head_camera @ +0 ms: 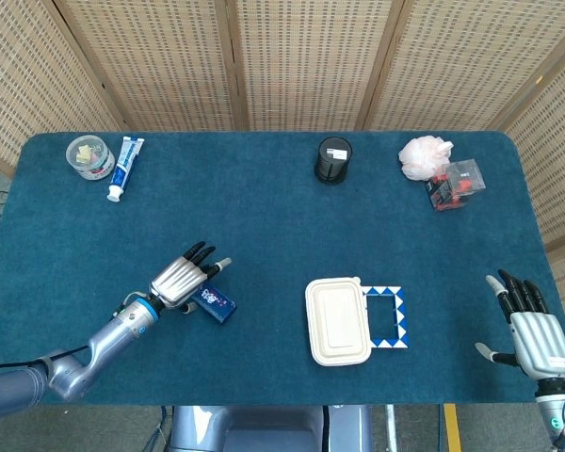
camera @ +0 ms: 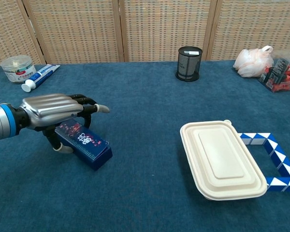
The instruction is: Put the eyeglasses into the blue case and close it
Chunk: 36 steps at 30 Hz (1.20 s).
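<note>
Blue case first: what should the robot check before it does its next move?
1. Left hand over the blue case: ok, though a firm grip cannot be told.
2. Case open for the glasses: not ok, it looks closed.
3. Eyeglasses found: not ok, neither view shows any.
4. Right hand free: ok, fingers apart, holding nothing.
5. Room around the case: ok, the white lunch box and blue-and-white snake puzzle lie apart from it.

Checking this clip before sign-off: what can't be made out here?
- Eyeglasses: seen in neither view.
- Blue case: left robot hand covers its far end; grip unclear in both views.
- Right robot hand: head view only, wrist cut by the edge.
- Jar contents: too small.
</note>
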Each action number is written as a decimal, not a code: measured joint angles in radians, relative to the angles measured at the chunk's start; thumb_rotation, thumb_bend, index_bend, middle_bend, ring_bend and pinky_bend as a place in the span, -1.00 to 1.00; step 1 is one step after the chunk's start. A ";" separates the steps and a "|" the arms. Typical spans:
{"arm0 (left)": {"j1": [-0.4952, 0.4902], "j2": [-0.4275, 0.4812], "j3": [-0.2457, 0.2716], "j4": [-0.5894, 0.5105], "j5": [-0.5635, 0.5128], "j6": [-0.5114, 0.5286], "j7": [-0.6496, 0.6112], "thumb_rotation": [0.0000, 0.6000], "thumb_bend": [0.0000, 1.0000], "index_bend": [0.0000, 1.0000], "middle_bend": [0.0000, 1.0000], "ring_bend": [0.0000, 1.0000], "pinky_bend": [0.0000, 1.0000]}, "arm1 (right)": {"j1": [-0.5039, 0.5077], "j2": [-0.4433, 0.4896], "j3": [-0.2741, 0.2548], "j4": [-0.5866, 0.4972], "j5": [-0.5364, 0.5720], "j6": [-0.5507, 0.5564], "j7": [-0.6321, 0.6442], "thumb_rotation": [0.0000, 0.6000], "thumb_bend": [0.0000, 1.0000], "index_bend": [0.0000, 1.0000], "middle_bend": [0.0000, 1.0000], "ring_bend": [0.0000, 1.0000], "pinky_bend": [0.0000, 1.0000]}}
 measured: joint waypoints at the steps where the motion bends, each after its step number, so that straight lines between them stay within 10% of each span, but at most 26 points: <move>1: 0.000 -0.001 0.000 0.001 0.001 0.002 -0.001 1.00 -0.50 -0.93 -0.07 -1.00 -1.00 | 0.000 0.000 0.000 0.000 0.000 0.000 0.000 1.00 -1.00 -1.00 -1.00 -1.00 -1.00; 5: 0.003 -0.007 0.003 0.010 0.003 0.006 -0.004 1.00 -0.52 -0.93 -0.28 -1.00 -1.00 | 0.000 0.001 0.000 -0.001 0.001 -0.001 -0.001 1.00 -1.00 -1.00 -1.00 -1.00 -1.00; 10: 0.004 -0.009 0.005 0.016 -0.004 -0.003 -0.010 1.00 -0.57 -0.93 -0.99 -1.00 -1.00 | 0.000 0.001 0.000 -0.001 0.002 -0.001 -0.002 1.00 -1.00 -1.00 -1.00 -1.00 -1.00; 25: 0.035 0.093 -0.004 -0.076 -0.008 0.059 -0.075 1.00 -0.66 -1.00 -1.00 -1.00 -1.00 | 0.000 0.002 0.000 -0.001 0.002 -0.002 0.001 1.00 -1.00 -1.00 -1.00 -1.00 -1.00; 36: 0.224 0.285 -0.029 -0.181 -0.025 0.393 -0.139 1.00 -0.97 -1.00 -1.00 -1.00 -1.00 | -0.001 -0.001 0.001 -0.004 0.003 0.003 -0.012 1.00 -1.00 -1.00 -1.00 -1.00 -1.00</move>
